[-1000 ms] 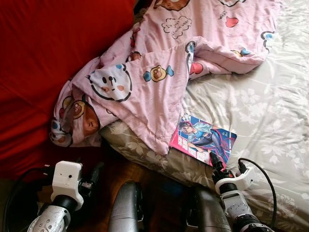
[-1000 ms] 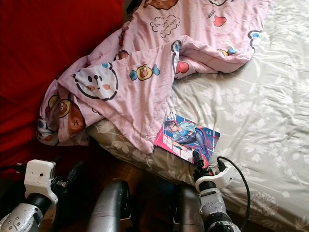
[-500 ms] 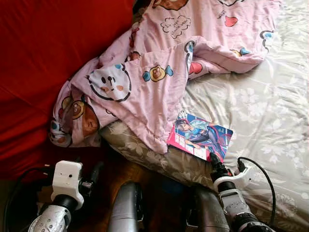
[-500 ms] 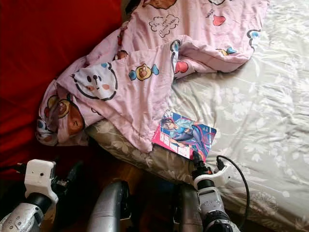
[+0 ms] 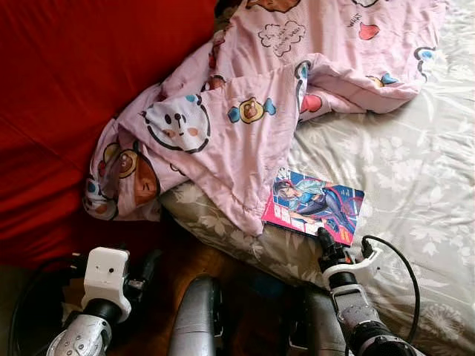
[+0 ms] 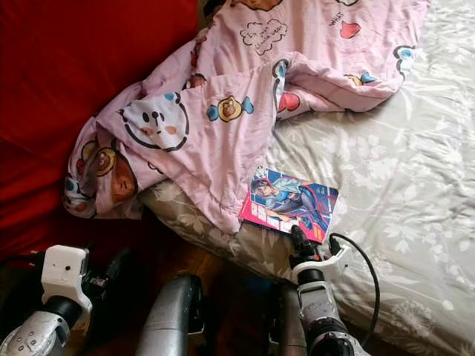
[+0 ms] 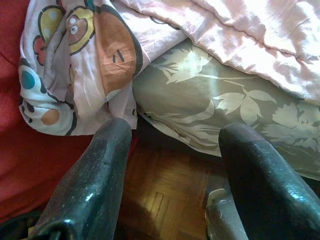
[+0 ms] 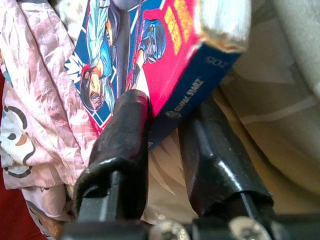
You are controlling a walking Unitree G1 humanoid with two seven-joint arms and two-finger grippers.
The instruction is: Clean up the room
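One book [image 5: 315,208], flat on the bed [image 5: 415,178] near its edge, long axis running across my front; one pink blanket [image 5: 245,111] lies against its left end. My right gripper [image 8: 165,140] sits at the book's near right corner, fingers nearly closed with that corner between them, one above and one below. My left gripper [image 7: 175,165] hangs open and empty, well apart over the floor [image 7: 165,195].

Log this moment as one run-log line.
right gripper: shut on book, near edge | left gripper: open, idle over floor | book: on bed beside pink blanket
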